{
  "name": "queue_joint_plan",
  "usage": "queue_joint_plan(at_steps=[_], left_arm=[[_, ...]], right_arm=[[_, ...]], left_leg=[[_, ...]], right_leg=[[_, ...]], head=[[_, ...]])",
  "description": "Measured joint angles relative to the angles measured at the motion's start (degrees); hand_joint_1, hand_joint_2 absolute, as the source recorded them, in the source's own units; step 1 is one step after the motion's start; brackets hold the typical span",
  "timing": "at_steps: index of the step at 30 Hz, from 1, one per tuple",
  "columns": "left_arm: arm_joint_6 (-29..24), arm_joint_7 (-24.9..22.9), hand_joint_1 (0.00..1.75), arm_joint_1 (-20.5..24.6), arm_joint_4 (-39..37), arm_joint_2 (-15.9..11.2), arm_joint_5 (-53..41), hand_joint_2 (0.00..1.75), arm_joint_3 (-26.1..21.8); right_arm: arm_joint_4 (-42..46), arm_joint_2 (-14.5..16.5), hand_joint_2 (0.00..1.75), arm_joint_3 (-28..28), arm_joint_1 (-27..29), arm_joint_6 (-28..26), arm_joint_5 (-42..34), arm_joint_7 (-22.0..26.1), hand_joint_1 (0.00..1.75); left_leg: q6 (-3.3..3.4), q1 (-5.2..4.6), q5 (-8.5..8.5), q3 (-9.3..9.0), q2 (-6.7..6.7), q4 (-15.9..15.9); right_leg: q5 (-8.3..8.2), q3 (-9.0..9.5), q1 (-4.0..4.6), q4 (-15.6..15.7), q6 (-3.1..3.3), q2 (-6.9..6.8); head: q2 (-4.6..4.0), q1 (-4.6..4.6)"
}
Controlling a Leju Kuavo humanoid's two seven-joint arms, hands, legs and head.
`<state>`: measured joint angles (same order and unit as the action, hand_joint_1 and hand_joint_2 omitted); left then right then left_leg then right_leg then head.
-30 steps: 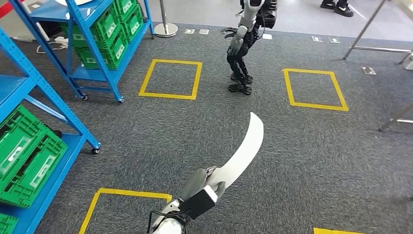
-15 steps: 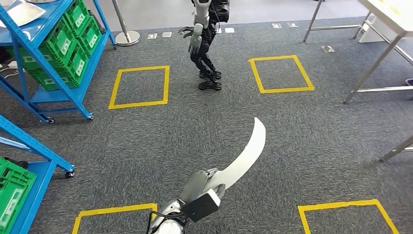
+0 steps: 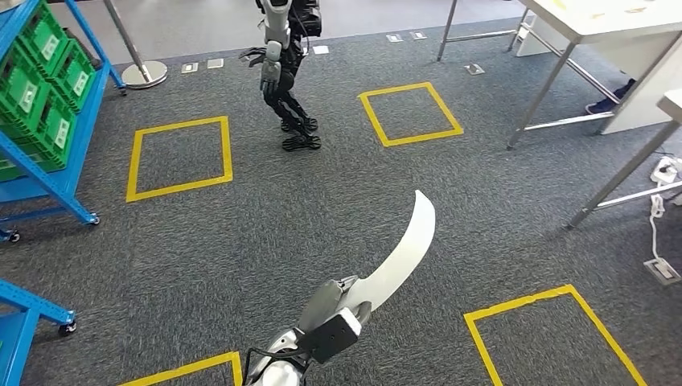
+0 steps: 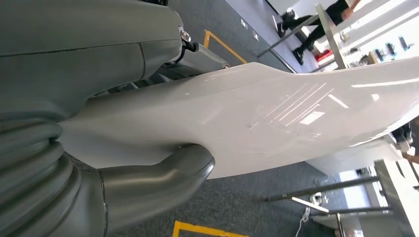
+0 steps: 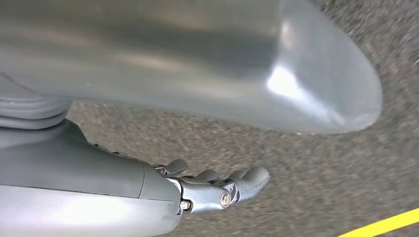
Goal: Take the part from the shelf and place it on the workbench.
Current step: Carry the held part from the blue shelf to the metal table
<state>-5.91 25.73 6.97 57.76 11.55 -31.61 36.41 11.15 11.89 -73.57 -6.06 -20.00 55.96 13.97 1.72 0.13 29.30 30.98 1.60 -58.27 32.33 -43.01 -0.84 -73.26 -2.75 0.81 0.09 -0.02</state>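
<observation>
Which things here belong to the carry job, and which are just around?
Job:
- white curved part
- left hand gripping it
- workbench ahead right
- blue shelf

Bystanders:
- other humanoid robot
- yellow floor squares
- green crates
- right hand, holding nothing

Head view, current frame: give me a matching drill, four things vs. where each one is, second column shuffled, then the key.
Things:
1. white curved part
2. green crates
3. other robot
4. white workbench

Places:
A. on the blue shelf at the left edge
B. top right corner, on metal legs
C. held in the left hand, low in the middle
D. standing on the carpet between two yellow floor squares

Pairs: 1-C, 2-A, 3-D, 4-B
</observation>
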Motion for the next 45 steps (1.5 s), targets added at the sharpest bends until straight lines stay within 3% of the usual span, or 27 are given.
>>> queue_joint_plan(at_steps=[1,2,3,5,7,9,11,13,15,16,18,20,22,24,25,27,29,31,32,33,36,37,39,40,42,44,45], left_arm=[[0.0,0.0,1.75,0.0,-0.1,0.0,0.0,1.75,-0.1],[0.0,-0.1,1.75,0.0,-0.1,0.0,0.0,1.75,-0.2],[-0.1,-0.2,1.75,-0.1,-0.1,0.0,0.1,1.75,-0.3],[-0.4,-0.4,1.75,-0.2,0.0,0.0,0.2,1.75,-0.5],[-0.7,-0.5,1.75,-0.3,0.1,0.0,0.3,1.75,-0.8],[-0.8,-0.6,1.75,-0.4,0.4,0.0,0.4,1.75,-0.9],[-0.9,-0.7,1.75,-0.6,0.7,-0.1,0.4,1.75,-1.1],[-0.9,-0.8,1.75,-1.0,0.8,-0.4,0.4,1.75,-1.3],[-0.9,-1.0,1.75,-1.8,0.8,-0.8,0.4,1.75,-1.5],[-0.9,-1.1,1.75,-2.1,0.8,-1.0,0.4,1.75,-1.6],[-0.7,-1.2,1.75,-2.5,0.8,-1.2,0.4,1.75,-1.7],[-0.4,-1.3,1.75,-2.5,0.9,-1.2,0.4,1.75,-1.8],[-0.2,-1.3,1.75,-2.6,0.9,-1.2,0.5,1.75,-1.8],[-0.2,-1.4,1.75,-2.6,0.9,-1.1,0.5,1.75,-1.9],[-0.2,-1.4,1.75,-2.6,1.0,-1.0,0.5,1.75,-1.9],[-0.1,-1.4,1.75,-2.6,1.1,-0.9,0.5,1.75,-2.0],[0.2,-1.4,1.75,-2.7,1.0,-1.0,0.5,1.75,-2.1],[0.5,-1.4,1.75,-2.7,0.9,-1.0,0.4,1.75,-2.2],[0.6,-1.4,1.75,-2.7,0.9,-1.0,0.4,1.75,-2.2],[0.7,-1.4,1.75,-2.7,0.9,-1.0,0.3,1.75,-2.2],[0.7,-1.4,1.75,-2.7,0.9,-1.0,0.0,1.75,-2.2],[0.6,-1.4,1.75,-2.6,0.9,-1.0,-0.1,1.75,-2.2],[0.5,-1.4,1.75,-2.6,0.9,-1.0,-0.1,1.75,-2.3],[0.5,-1.4,1.75,-2.6,0.9,-1.0,-0.2,1.75,-2.3],[0.5,-1.3,1.75,-2.5,0.9,-1.0,-0.2,1.75,-2.3],[0.5,-1.2,1.75,-2.5,0.8,-1.1,-0.2,1.75,-2.3],[0.5,-1.2,1.75,-2.6,0.7,-1.1,-0.2,1.75,-2.3]], right_arm=[[0.0,0.0,0.00,0.0,0.1,-0.1,0.2,-0.4,0.00],[0.0,0.0,0.00,0.0,0.1,-0.1,0.4,-1.0,0.00],[0.0,0.0,0.00,0.0,0.2,-0.1,0.5,-1.5,0.00],[0.0,0.0,0.00,0.0,0.1,-0.1,0.4,-2.1,0.00],[0.0,0.1,0.00,0.0,0.0,-0.1,0.3,-2.3,0.00],[0.0,0.2,0.00,0.0,0.1,0.0,0.2,-2.4,0.00],[0.0,0.3,0.00,0.0,0.1,0.0,0.1,-2.4,0.00],[0.0,0.4,0.00,0.0,0.0,0.1,0.1,-2.2,0.00],[0.0,0.5,0.00,0.0,-0.1,0.2,0.0,-1.9,0.00],[0.0,0.5,0.00,0.0,0.0,0.2,0.0,-1.7,0.00],[0.0,0.5,0.00,0.0,0.1,0.2,-0.1,-1.3,0.00],[0.0,0.5,0.00,0.0,0.0,0.2,-0.1,-0.8,0.00],[0.0,0.5,0.00,0.0,-0.1,0.3,-0.2,-0.5,0.00],[0.0,0.5,0.00,0.0,0.1,0.3,-0.2,-0.5,0.00],[0.0,0.5,0.00,0.0,0.2,0.3,-0.2,-0.5,0.00],[0.0,0.5,0.00,0.0,0.2,0.4,-0.2,-0.3,0.00],[0.0,0.5,0.00,0.0,0.0,0.4,-0.2,0.2,0.00],[0.0,0.5,0.00,0.0,0.0,0.4,-0.2,0.5,0.00],[0.0,0.5,0.00,0.0,0.1,0.3,-0.2,0.5,0.00],[0.0,0.5,0.00,0.0,0.1,0.3,-0.2,0.4,0.00],[0.0,0.5,0.00,0.0,0.0,0.0,0.0,-0.4,0.00],[0.0,0.5,0.00,0.0,0.0,-0.1,0.0,-0.8,0.00],[0.0,0.5,0.00,0.0,0.1,-0.4,0.0,-1.6,0.00],[0.0,0.5,0.00,0.0,0.2,-0.4,-0.1,-1.8,0.00],[0.0,0.5,0.00,0.0,0.2,-0.5,-0.2,-1.9,0.00],[0.0,0.6,0.00,0.0,0.1,-0.5,-0.3,-2.0,0.00],[0.0,0.6,0.00,0.0,0.0,-0.5,-0.4,-1.9,0.00]], left_leg=[[0.02,-0.06,0.08,0.02,0.84,0.0],[-0.02,-0.08,0.17,0.00,1.63,-0.1],[-0.13,-0.08,0.29,-0.07,2.35,-0.1],[-0.56,-0.31,0.65,-0.24,3.55,-0.3],[-1.19,-0.53,0.96,-0.49,4.46,-0.3],[-1.89,-0.48,1.16,-0.82,5.10,-0.1],[-2.55,-0.27,2.50,-0.39,3.05,-1.7],[-2.94,-0.07,5.97,2.24,-0.20,-7.8],[-3.08,-0.01,8.83,5.81,-1.30,-15.1],[-3.09,0.02,8.68,6.66,-1.41,-16.4],[-2.98,0.21,5.30,5.29,-1.90,-12.6],[-2.78,0.51,1.66,1.99,-4.23,-4.9],[-2.35,0.55,0.56,0.52,-5.76,-1.1],[-1.50,0.36,0.31,0.41,-4.82,-0.8],[-1.04,0.33,0.08,0.30,-4.18,-0.6],[-0.27,0.42,-0.33,0.21,-2.69,-0.1],[0.02,0.21,-0.35,0.32,-1.02,0.0],[0.11,0.06,-0.26,0.41,0.80,-0.1],[0.10,0.03,-0.20,0.39,1.64,-0.1],[0.03,0.03,-0.12,0.34,2.42,-0.1],[-0.62,-0.31,0.33,0.12,4.24,-0.3],[-0.92,-0.43,0.48,0.02,4.70,-0.3],[-1.51,-0.50,0.69,-0.36,5.67,-0.1],[-1.85,-0.41,0.94,-0.54,5.56,-0.3],[-2.46,-0.21,2.95,0.46,3.07,-3.2],[-2.78,0.01,6.58,3.80,-0.21,-10.4],[-2.85,0.06,7.86,5.59,-0.90,-14.0]], right_leg=[[-0.09,-0.36,-0.05,-0.9,-0.06,-0.24],[-1.21,0.51,-0.08,0.5,-0.05,-0.50],[-2.93,2.52,-0.07,4.0,0.01,-1.10],[-5.41,6.63,0.17,11.6,0.54,-3.80],[-5.86,8.04,0.54,14.4,1.27,-5.24],[-6.07,7.96,0.55,14.6,1.89,-4.00],[-6.36,8.06,0.22,14.9,2.53,-2.72],[-6.50,8.15,0.05,15.1,3.02,-1.34],[-6.50,8.13,0.08,15.1,3.19,0.34],[-6.50,8.14,0.08,15.0,3.18,1.26],[-6.55,8.15,0.04,14.9,3.03,3.07],[-6.57,7.98,0.02,14.6,2.58,4.70],[-6.71,7.62,0.00,14.4,1.82,5.96],[-7.04,7.33,-0.21,14.6,0.96,6.84],[-6.89,7.12,-0.22,14.3,0.67,6.29],[-4.80,5.45,-0.03,11.0,0.34,3.48],[-1.07,2.01,0.15,3.7,0.16,0.68],[0.47,-0.13,0.13,-1.1,0.04,-0.11],[-0.26,0.38,0.12,-0.5,0.04,-0.36],[-1.81,2.11,0.14,2.4,0.11,-0.79],[-5.42,8.24,0.55,13.2,0.86,-4.20],[-5.57,8.90,0.74,14.6,1.22,-4.77],[-5.58,8.73,0.86,14.8,1.86,-3.68],[-5.71,8.76,0.72,14.9,2.15,-3.06],[-6.04,8.91,0.32,15.2,2.78,-1.78],[-6.18,8.91,0.18,15.3,3.14,-0.38],[-6.20,8.88,0.18,15.3,3.19,0.43]], head=[[0.00,0.01],[0.00,0.02],[0.00,0.03],[0.00,0.02],[0.00,-0.07],[0.00,-0.13],[0.00,-0.20],[0.00,-0.35],[0.00,-0.45],[0.00,-0.48],[0.00,-0.50],[0.00,-0.51],[0.00,-0.50],[0.00,-0.50],[0.00,-0.46],[0.00,-0.17],[0.00,0.07],[0.00,0.08],[0.00,0.08],[0.00,0.09],[0.00,0.07],[0.00,0.03],[0.00,-0.04],[0.00,-0.04],[0.00,-0.25],[0.00,-0.51],[0.00,-0.55]])
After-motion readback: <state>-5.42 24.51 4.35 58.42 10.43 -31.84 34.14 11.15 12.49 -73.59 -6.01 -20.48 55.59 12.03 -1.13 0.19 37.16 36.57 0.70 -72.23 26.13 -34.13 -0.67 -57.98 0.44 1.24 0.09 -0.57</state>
